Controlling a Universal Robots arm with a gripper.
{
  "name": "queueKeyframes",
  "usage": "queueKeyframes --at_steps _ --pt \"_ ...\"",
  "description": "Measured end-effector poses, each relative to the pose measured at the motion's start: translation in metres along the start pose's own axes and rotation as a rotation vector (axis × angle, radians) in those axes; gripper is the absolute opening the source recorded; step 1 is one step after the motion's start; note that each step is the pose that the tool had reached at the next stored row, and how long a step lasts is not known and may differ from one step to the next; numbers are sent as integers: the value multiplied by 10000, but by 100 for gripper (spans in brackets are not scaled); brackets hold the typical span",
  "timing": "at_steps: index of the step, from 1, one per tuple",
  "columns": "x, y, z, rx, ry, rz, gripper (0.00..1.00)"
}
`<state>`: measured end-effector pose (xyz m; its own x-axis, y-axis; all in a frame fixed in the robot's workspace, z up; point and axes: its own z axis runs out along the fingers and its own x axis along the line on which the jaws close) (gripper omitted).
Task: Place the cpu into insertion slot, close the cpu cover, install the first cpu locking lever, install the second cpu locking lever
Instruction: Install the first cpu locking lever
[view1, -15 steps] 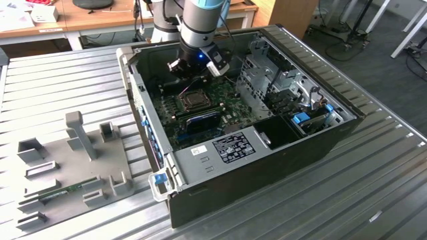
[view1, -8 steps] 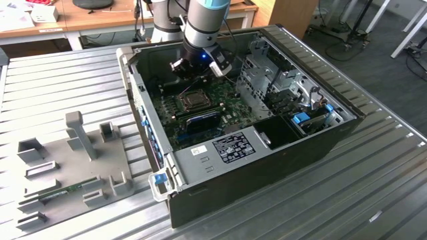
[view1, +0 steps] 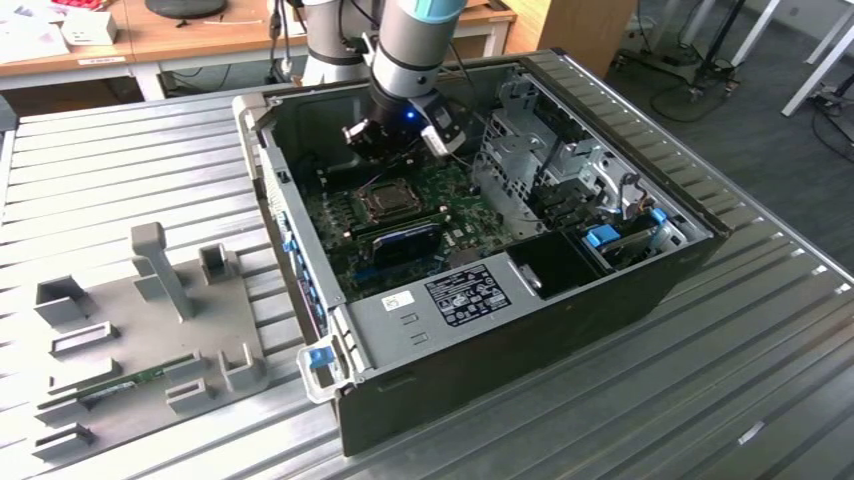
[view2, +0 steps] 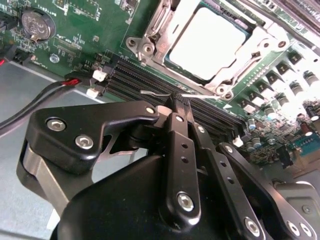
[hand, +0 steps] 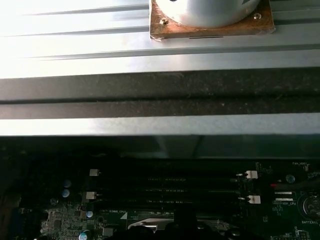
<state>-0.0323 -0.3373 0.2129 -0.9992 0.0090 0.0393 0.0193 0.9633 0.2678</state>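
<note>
Gripper (view2: 178, 101) is seen low over the green circuit board (view2: 75, 30) inside the open computer case (view1: 534, 330), and its black fingers (view2: 182, 150) are drawn together until the tips meet. A thin silvery rod (view2: 152, 92) is seen right at those tips. Whether it is pinched between them cannot be told.

Just beyond, the long black memory slots (view2: 150, 82) are crossed, and beyond them the cpu (view2: 207, 42) is found seated in the insertion slot (view1: 390, 200), its pale metal top facing up. The cpu cover (view2: 265, 45) is seen lying flat around it, with the chip showing through its window.

In the exterior view the arm (view1: 407, 50) is shown reaching down into the case from the far side, with the socket near it on the board. The case is laid on its side on a ribbed metal table (view1: 747, 400). A round coin battery (view2: 34, 24) is spotted well apart from the socket.
</note>
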Motion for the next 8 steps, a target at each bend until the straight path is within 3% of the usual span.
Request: queueKeyframes --at_steps 8 --pt "-18 -12 41 72 26 12 10"
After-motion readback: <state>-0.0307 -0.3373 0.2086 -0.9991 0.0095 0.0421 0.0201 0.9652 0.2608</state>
